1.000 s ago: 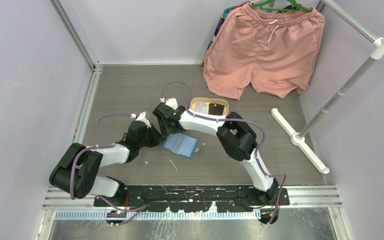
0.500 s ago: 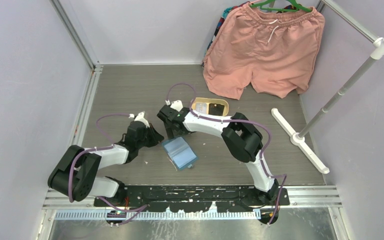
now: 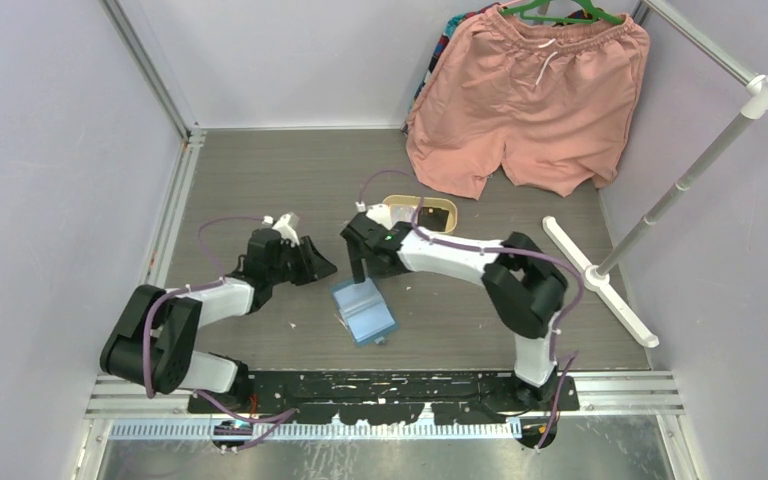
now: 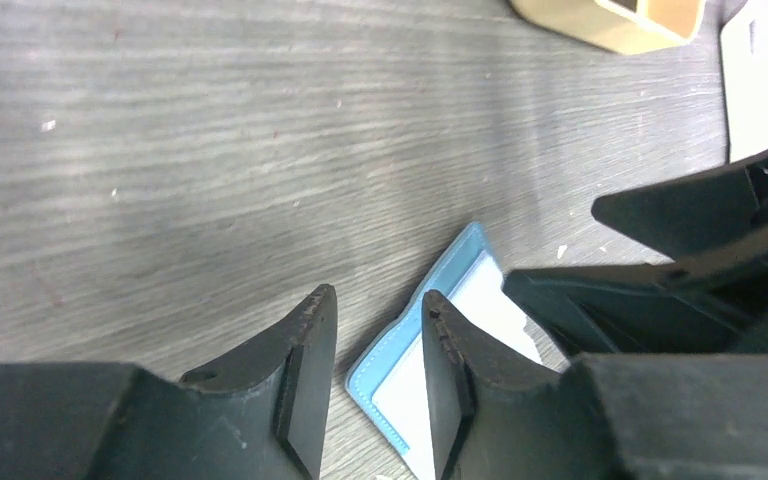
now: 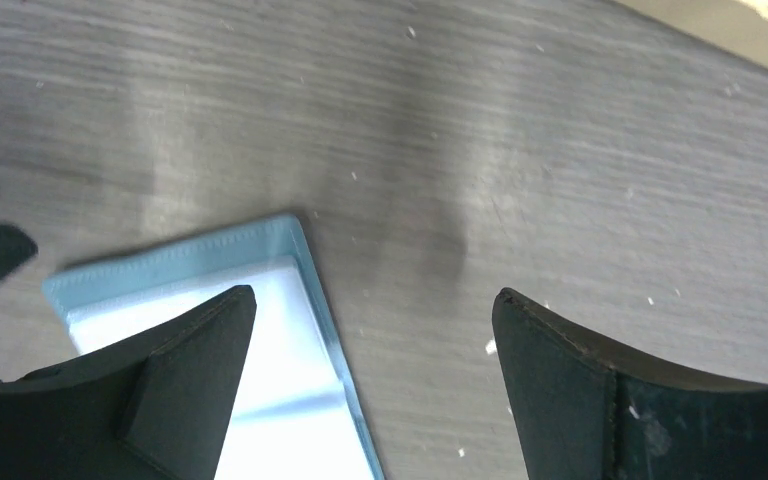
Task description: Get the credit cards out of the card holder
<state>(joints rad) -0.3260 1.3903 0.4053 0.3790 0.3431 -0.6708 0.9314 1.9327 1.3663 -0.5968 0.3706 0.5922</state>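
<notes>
The card holder (image 3: 365,312) lies open and flat on the table, blue-rimmed with a pale inside (image 4: 400,385) (image 5: 260,300). Whether any credit cards sit in its pockets cannot be told. A dark card (image 3: 438,215) lies in the tan oval tray (image 3: 400,203) behind it. My left gripper (image 3: 322,264) (image 4: 378,310) hovers just left of the holder's far corner, its jaws partly open with nothing between them. My right gripper (image 3: 360,272) (image 5: 372,295) hangs wide open over the holder's far edge; one finger (image 5: 190,340) is above the pale inside and the other over bare table.
Pink shorts (image 3: 530,100) hang on a hanger at the back right. A white stand (image 3: 600,280) with a slanted pole stands on the right. Grey walls and metal rails close in the table's left and back sides.
The holder has dropped from a tilted pose between the grippers to flat on the table. My left gripper has opened; the right gripper has shifted to the right.
</notes>
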